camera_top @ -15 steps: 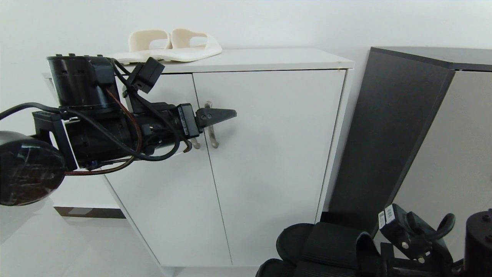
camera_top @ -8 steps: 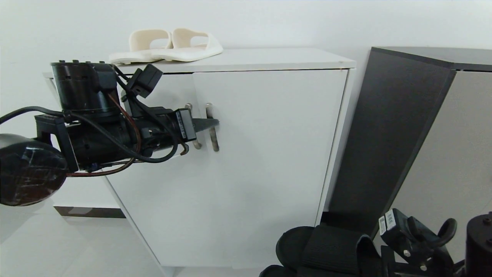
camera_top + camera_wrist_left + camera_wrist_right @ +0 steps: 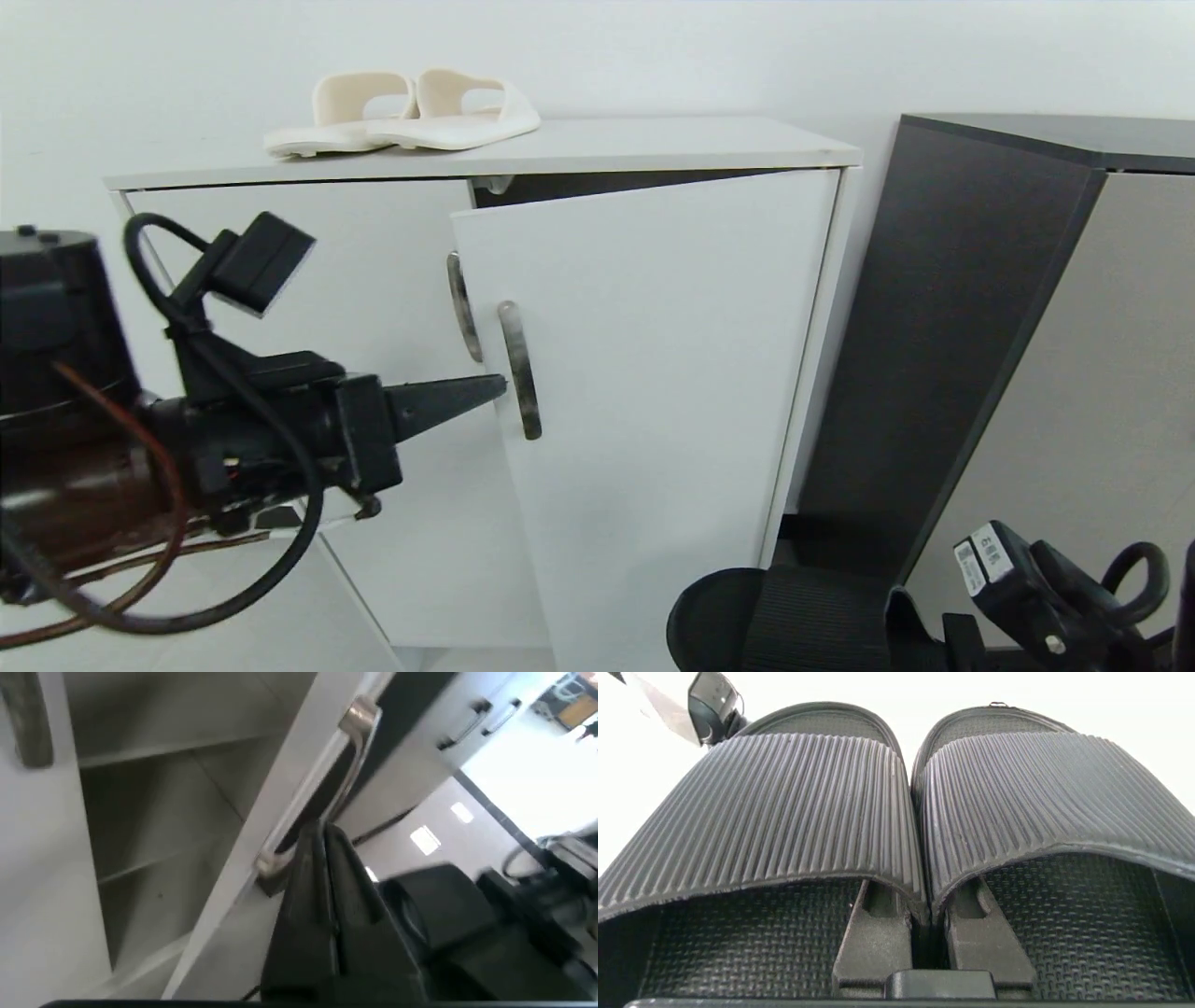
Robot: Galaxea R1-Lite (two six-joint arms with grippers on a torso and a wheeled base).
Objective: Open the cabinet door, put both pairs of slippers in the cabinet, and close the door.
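Swung ajar now, the cabinet door (image 3: pixel 653 373) has its handle (image 3: pixel 520 373) against the left hand (image 3: pixel 495 385), fingers together; the left wrist view reveals shelves (image 3: pixel 159 751) inside; the right hand (image 3: pixel 920 922) clamps the black slippers (image 3: pixel 785 812).

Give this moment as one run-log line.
right cabinet door: ajar | left gripper: shut, at handle | right gripper: shut on black slippers | cream slippers: on cabinet top

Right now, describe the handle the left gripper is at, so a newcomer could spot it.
On the white cabinet, look at the right-hand door, standing ajar. Its metal bar handle sits by that door's free edge, with the left gripper at it; the neighbouring handle is on the shut left door.
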